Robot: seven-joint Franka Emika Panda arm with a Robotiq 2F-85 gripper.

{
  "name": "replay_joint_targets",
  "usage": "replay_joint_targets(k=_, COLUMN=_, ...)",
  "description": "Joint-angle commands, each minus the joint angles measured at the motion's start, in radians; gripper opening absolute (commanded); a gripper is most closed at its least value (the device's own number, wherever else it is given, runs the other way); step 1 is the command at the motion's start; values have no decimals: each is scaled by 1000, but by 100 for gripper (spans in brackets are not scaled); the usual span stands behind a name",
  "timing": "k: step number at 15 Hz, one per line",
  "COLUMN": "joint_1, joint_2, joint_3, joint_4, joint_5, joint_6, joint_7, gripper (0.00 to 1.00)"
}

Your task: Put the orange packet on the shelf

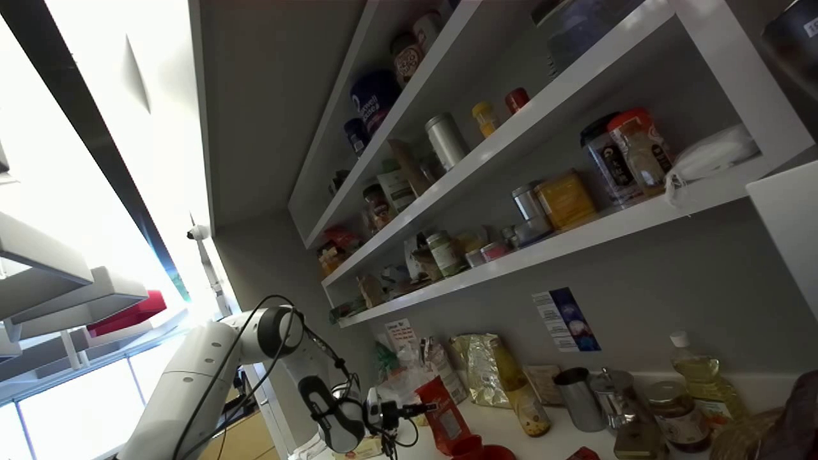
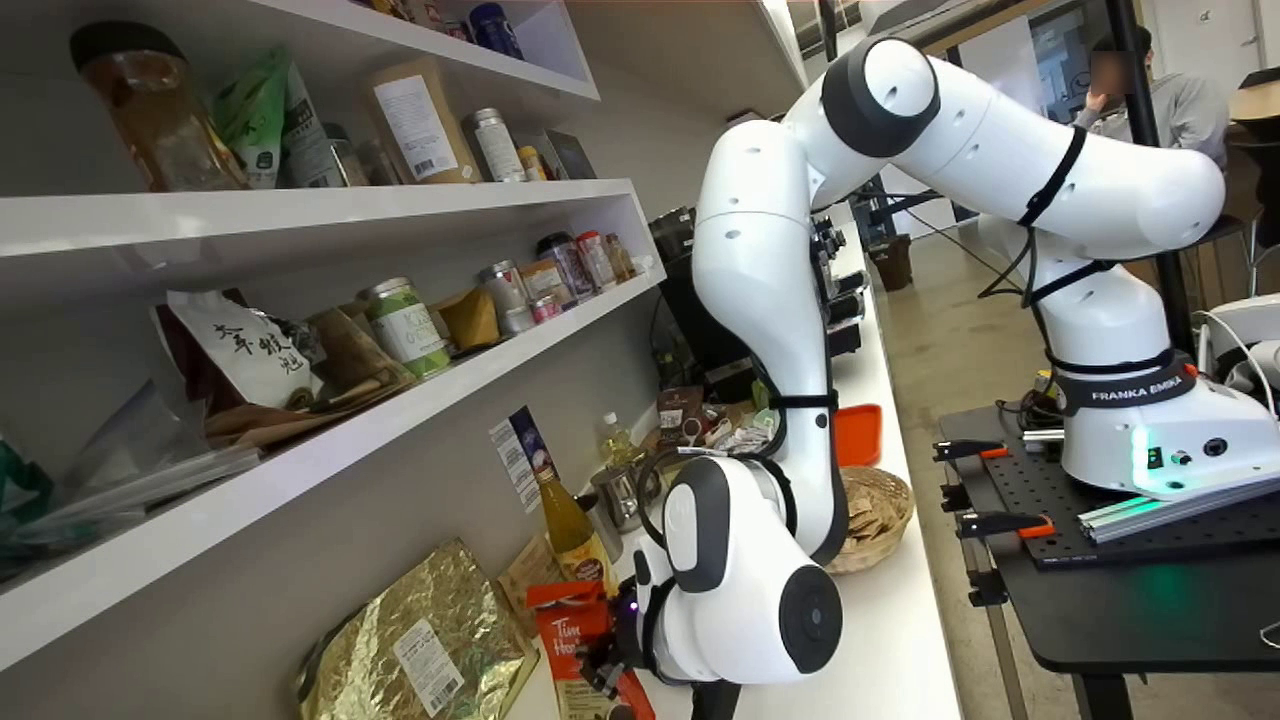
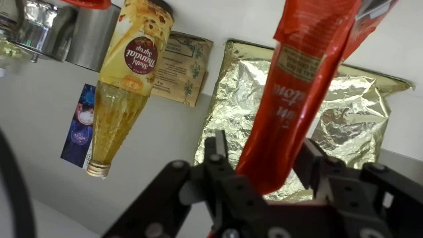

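Note:
The orange packet is a red-orange bag with light print (image 3: 290, 99). It stands on the counter below the shelves, in both exterior views (image 1: 442, 412) (image 2: 572, 632). My gripper (image 3: 264, 145) is open in the wrist view, with the packet's end between its fingers. A gap shows by the left finger; whether the right finger touches the packet I cannot tell. The gripper is also beside the packet in the exterior views (image 1: 422, 409) (image 2: 602, 668). The shelf, the lowest white board lined with jars and bags, is above the gripper in both exterior views (image 1: 460, 279) (image 2: 330, 453).
A gold foil bag (image 2: 430, 640) and a yellow syrup bottle (image 2: 570, 515) stand behind the packet. A red cup (image 1: 466, 445) is in front of it. Metal pitchers (image 1: 578, 396), a jar (image 1: 679, 415) and an oil bottle (image 1: 706, 377) stand further along the counter.

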Motion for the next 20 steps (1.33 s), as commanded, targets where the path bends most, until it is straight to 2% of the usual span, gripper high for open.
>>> replay_joint_targets(k=1, joint_1=-9, joint_2=10, joint_3=11, joint_4=-3, joint_5=-24, joint_6=6, joint_7=36, gripper=21)
replay_joint_targets(k=3, joint_1=-8, joint_2=13, joint_3=14, joint_4=-4, joint_5=-24, joint_6=8, joint_7=37, gripper=5)
replay_joint_targets(k=5, joint_1=-7, joint_2=13, joint_3=17, joint_4=-4, joint_5=-22, joint_6=9, joint_7=33, gripper=0)
replay_joint_targets(k=9, joint_1=13, joint_2=-12, joint_3=39, joint_4=-18, joint_5=8, joint_6=-10, joint_7=-15, gripper=1)
replay_joint_targets(k=13, joint_1=43, joint_2=-82, joint_3=89, joint_4=-74, joint_5=17, joint_6=-12, joint_7=-61, gripper=1)
replay_joint_targets(k=20, joint_1=103, joint_2=-319, joint_3=172, joint_4=-308, joint_5=129, joint_6=-148, joint_7=-57, gripper=1)
